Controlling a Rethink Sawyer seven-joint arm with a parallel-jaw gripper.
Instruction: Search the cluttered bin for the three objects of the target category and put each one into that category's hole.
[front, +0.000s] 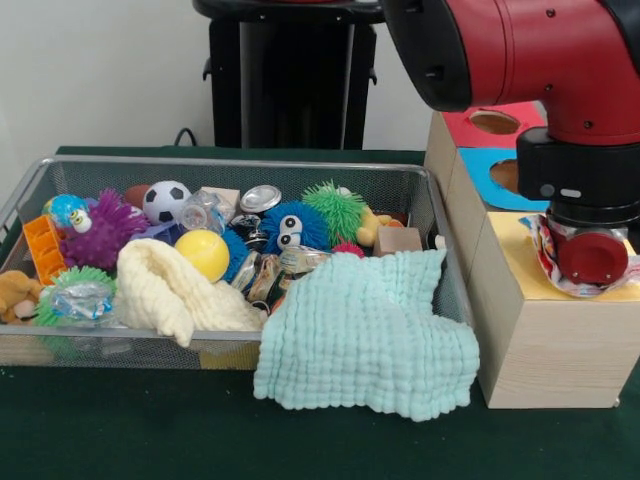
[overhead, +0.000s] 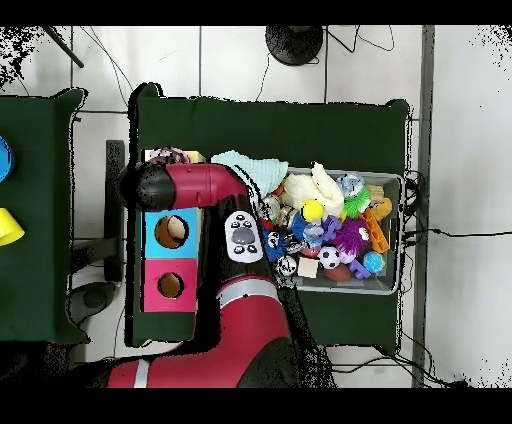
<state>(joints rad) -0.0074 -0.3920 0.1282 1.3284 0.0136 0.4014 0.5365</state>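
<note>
The red and black Sawyer arm (front: 520, 50) comes down at the right of the front view, and its gripper (front: 590, 255) sits low over the yellow-topped pale wooden box (front: 545, 330). A small white fabric piece printed with multicoloured polka dots (front: 548, 255) is bunched around the red gripper end, lying on the yellow top. The fingers are hidden by the arm's red and black wrist, so it cannot be told how the claw stands or whether it grips the cloth. The round hole in the yellow top is covered by the arm and cloth in both views.

Behind the yellow box stand the blue-topped box (front: 490, 170) and the red-topped box (front: 480, 125), each with a round hole showing.

The wide shallow silver wire-mesh bin (front: 250, 165) lies just beside the boxes on the dark green table cover (front: 120, 430). A big mint-green waffle cloth (front: 365, 335) hangs over the bin's near rim and onto the table, close to the yellow box. In the bin lie a cream fluffy cloth (front: 175, 290), a yellow ball (front: 204, 254), a small black and white football (front: 165, 200), a purple spiky toy (front: 100, 232), a blue furry toy with eyes (front: 290, 228) and a green spiky ball (front: 335, 208). No other dotted pieces can be made out in the clutter.

No writing or brand mark can be read anywhere in either view.
</note>
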